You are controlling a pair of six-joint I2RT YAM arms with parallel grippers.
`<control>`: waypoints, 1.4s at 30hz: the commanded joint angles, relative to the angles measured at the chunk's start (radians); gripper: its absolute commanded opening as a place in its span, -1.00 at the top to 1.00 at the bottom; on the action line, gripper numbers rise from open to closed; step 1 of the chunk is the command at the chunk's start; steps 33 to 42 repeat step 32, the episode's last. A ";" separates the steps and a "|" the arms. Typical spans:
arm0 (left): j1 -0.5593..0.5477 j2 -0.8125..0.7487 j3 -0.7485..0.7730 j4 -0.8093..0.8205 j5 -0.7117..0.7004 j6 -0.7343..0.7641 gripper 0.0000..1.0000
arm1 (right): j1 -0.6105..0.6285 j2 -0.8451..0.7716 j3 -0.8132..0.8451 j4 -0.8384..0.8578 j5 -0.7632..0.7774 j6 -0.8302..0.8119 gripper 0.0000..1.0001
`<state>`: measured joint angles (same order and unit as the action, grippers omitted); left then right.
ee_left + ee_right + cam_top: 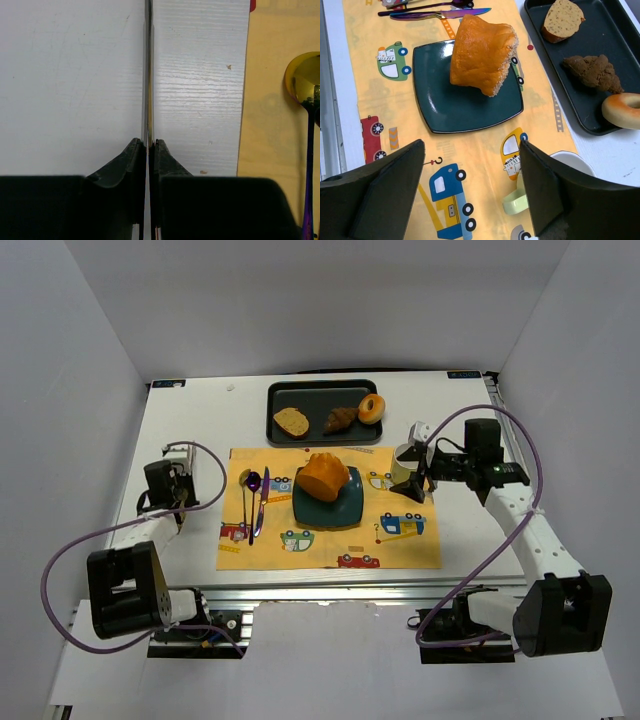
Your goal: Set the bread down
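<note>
Bread (480,52) lying tipped on plate (445,112), sitting ahead-left of right gripper (471,146), which is gaping wide, holding nothing. Left gripper (149,142) resting pinched together, farther away.

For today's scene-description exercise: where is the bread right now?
In the top view, the bread rests on the dark plate on the placemat, the tray just beyond.

The bread (322,477) sits on the plate (345,508) mid-way across the mat (400,540). From it, the tray (310,398) lies at twelve o'clock and the cutlery (260,502) at nine.
</note>
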<state>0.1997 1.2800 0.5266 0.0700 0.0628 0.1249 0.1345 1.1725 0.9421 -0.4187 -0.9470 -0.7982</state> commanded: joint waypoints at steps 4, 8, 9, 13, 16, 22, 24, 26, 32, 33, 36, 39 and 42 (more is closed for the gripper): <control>0.033 0.051 0.053 -0.036 0.074 0.030 0.51 | 0.007 0.024 0.080 -0.046 -0.036 -0.013 -0.79; 0.050 0.085 0.090 -0.137 0.077 0.027 0.31 | 0.007 0.018 0.086 -0.029 -0.029 0.025 -0.79; 0.056 0.091 0.102 -0.150 0.074 0.027 0.29 | 0.007 0.018 0.084 -0.019 -0.023 0.063 -0.79; 0.070 0.084 0.110 -0.188 0.091 0.035 -0.17 | 0.007 0.013 0.084 0.011 0.005 0.099 -0.79; 0.078 0.061 0.098 -0.185 0.094 0.028 -0.22 | 0.007 0.004 0.086 0.012 0.019 0.103 -0.79; 0.089 0.002 0.099 -0.197 0.106 -0.011 -0.74 | 0.007 -0.001 0.089 0.093 0.111 0.295 -0.79; 0.089 -0.037 0.114 -0.202 0.100 -0.060 -0.96 | 0.008 0.003 0.106 0.123 0.170 0.406 -0.79; 0.090 -0.082 0.134 -0.205 0.098 -0.112 -0.96 | 0.010 0.012 0.141 0.139 0.298 0.529 -0.79; 0.090 -0.205 0.139 -0.176 0.055 -0.487 -0.96 | 0.010 0.038 0.239 0.103 0.398 0.565 -0.79; 0.090 -0.205 0.139 -0.176 0.055 -0.487 -0.96 | 0.010 0.038 0.239 0.103 0.398 0.565 -0.79; 0.090 -0.205 0.139 -0.176 0.055 -0.487 -0.96 | 0.010 0.038 0.239 0.103 0.398 0.565 -0.79; 0.090 -0.205 0.139 -0.176 0.055 -0.487 -0.96 | 0.010 0.038 0.239 0.103 0.398 0.565 -0.79; 0.090 -0.205 0.139 -0.176 0.055 -0.487 -0.96 | 0.010 0.038 0.239 0.103 0.398 0.565 -0.79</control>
